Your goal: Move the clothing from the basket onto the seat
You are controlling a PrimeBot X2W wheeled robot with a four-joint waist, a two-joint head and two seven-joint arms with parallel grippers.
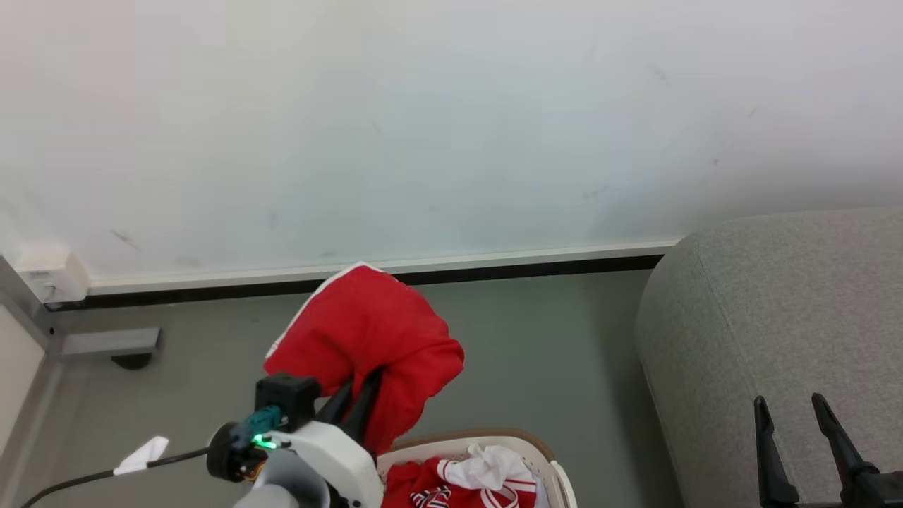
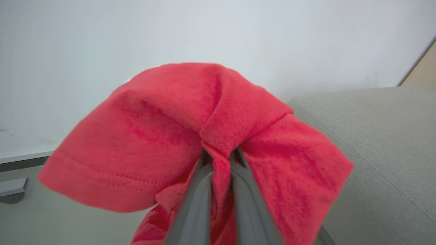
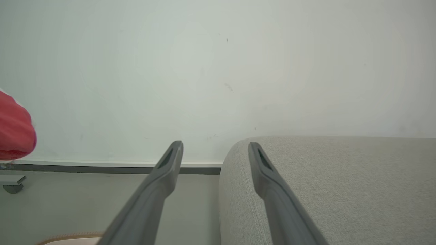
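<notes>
A red garment with white trim [image 1: 367, 339] hangs lifted above the basket [image 1: 557, 469], pinched by my left gripper [image 1: 360, 395], which is shut on it. In the left wrist view the red cloth [image 2: 170, 136] drapes over both fingers, and the left gripper [image 2: 221, 156] has a fold squeezed between its tips. More red and white clothing [image 1: 458, 487] lies in the cream basket with the brown rim. The grey seat [image 1: 776, 317] stands to the right. My right gripper [image 1: 790, 406] is open over the seat's front, and in its own view the right gripper [image 3: 214, 146] holds nothing beside the seat [image 3: 340, 187].
A white wall with a dark baseboard [image 1: 494, 271] runs behind the grey floor [image 1: 550, 353]. A grey bracket [image 1: 106, 342] juts from the frame at far left. A cable with a white tag [image 1: 141, 455] trails from my left arm.
</notes>
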